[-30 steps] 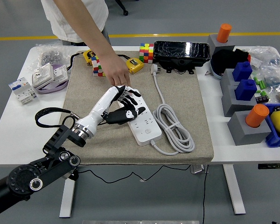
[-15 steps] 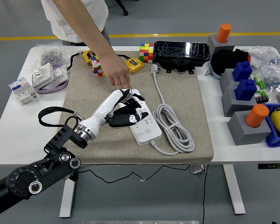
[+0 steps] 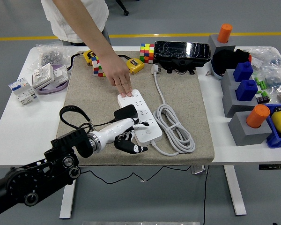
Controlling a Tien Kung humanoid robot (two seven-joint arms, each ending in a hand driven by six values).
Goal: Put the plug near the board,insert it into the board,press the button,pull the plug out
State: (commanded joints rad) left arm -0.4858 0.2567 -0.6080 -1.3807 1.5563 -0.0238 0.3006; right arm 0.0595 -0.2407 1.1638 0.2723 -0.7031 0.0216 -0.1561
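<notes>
A white power strip lies on the beige mat, its white cord coiled to its right. My left hand is at the strip's near left side, low over the mat, fingers curled. A black plug sits at the top of the hand but is not gripped by it; it is plugged into the strip. Its black cable loops back over my forearm. A person's hand reaches in from the far side and presses its fingertips on the strip's far end.
Two colour cubes and a yellow tape measure lie at the mat's far edge beside a black box. Grey blocks with orange and blue pieces stand on the right. White sockets lie far left.
My left hand has drawn back from on top of the strip toward the near edge, leaving the black plug in the strip. The person's hand has stayed on the strip's far end.
</notes>
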